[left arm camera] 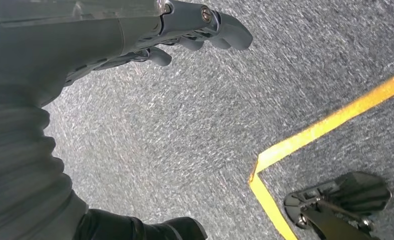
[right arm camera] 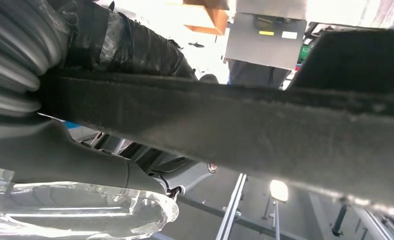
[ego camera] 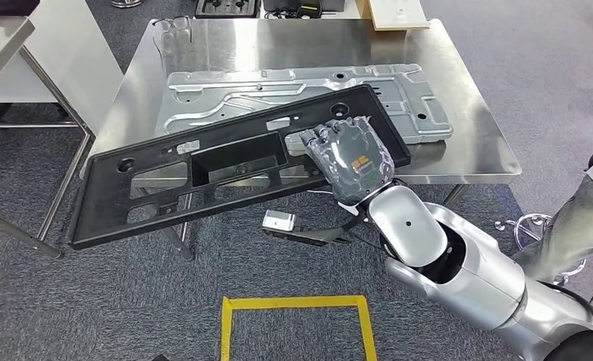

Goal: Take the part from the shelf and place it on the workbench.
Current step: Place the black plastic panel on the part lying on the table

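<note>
Head view: right hand (ego camera: 350,158) gripping unlabelled black part (ego camera: 203,169); left hand (left arm camera: 135,35) open, empty.

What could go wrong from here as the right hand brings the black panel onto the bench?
1. The right hand grips the long black panel near one end, and much of it overhangs the workbench edge over the carpet; it could tip or slip.
2. A silver metal plate already lies on the bench; the panel may land on it or scrape it.
3. A person's leg stands close beside the right arm; a swing could hit it.
</note>
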`<state>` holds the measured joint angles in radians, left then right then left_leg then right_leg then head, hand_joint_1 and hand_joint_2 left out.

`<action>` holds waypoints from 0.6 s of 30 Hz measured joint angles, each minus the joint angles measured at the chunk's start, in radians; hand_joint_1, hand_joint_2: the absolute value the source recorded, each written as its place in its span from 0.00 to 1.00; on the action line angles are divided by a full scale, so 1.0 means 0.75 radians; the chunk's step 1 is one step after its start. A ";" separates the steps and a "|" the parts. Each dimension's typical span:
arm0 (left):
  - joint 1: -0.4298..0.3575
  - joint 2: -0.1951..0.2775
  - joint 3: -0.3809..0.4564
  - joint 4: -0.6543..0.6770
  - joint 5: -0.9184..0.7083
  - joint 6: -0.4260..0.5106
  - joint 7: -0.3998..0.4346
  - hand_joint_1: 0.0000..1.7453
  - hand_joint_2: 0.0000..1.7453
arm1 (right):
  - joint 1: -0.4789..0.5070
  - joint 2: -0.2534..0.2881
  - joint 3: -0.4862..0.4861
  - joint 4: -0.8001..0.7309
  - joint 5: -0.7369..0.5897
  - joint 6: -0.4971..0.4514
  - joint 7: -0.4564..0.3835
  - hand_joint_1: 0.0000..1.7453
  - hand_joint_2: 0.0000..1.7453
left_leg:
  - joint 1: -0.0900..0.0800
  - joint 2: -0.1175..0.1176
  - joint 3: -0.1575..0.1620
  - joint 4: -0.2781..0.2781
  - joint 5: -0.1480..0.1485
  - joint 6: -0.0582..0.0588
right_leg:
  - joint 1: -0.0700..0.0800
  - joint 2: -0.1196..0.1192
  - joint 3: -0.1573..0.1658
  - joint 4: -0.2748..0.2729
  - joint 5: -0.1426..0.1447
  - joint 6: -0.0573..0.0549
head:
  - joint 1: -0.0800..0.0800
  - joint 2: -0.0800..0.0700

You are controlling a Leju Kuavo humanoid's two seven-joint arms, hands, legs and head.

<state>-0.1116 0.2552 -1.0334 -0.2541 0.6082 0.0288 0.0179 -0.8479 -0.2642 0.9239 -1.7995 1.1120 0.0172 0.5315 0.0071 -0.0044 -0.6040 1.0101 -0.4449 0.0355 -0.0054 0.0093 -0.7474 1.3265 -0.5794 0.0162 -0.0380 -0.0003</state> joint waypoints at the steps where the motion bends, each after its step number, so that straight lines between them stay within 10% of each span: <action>1: 0.000 0.000 0.000 0.000 0.000 -0.001 0.000 0.00 1.00 | 0.002 -0.001 0.000 0.000 -0.001 0.000 0.000 1.00 1.00 | -0.001 -0.001 0.004 0.002 -0.005 0.001 | 0.000 0.000 -0.005 -0.009 0.026 -0.002 | 0.000 0.000; 5: 0.001 -0.002 0.000 0.000 0.000 -0.009 0.005 0.00 1.00 | 0.000 -0.009 0.000 0.000 -0.003 -0.002 0.000 1.00 1.00 | -0.005 -0.007 0.022 0.016 -0.033 -0.012 | 0.005 0.001 0.132 -0.329 0.200 -0.021 | 0.000 0.000; 11: 0.001 -0.001 0.000 0.000 0.006 -0.023 0.012 0.00 1.00 | -0.001 -0.013 0.000 0.000 -0.004 -0.007 0.000 1.00 1.00 | -0.007 -0.004 0.008 0.062 -0.077 -0.049 | -0.003 0.004 0.177 -0.395 0.190 -0.044 | -0.006 0.000; 15: 0.001 -0.001 0.000 0.000 0.009 -0.024 0.012 0.00 1.00 | 0.002 -0.014 0.000 0.000 -0.004 -0.010 0.000 1.00 1.00 | -0.001 -0.002 -0.168 0.375 -0.184 -0.069 | -0.005 0.003 0.201 -0.399 0.172 -0.055 | -0.010 0.000; 18: 0.005 -0.001 0.000 0.000 0.010 -0.024 0.012 0.00 1.00 | 0.008 -0.015 0.000 0.000 -0.004 -0.010 0.000 1.00 1.00 | 0.004 -0.001 -0.158 0.280 -0.060 -0.070 | -0.005 0.006 0.231 -0.396 0.148 -0.052 | -0.010 0.000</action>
<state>-0.1081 0.2548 -1.0334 -0.2541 0.6153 0.0111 0.0271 -0.8416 -0.2755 0.9239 -1.7994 1.1093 0.0096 0.5314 0.0101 -0.0052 -0.7223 1.2199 -0.4901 -0.0170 -0.0093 0.0142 -0.5742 1.0292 -0.4682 -0.0226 -0.0456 -0.0003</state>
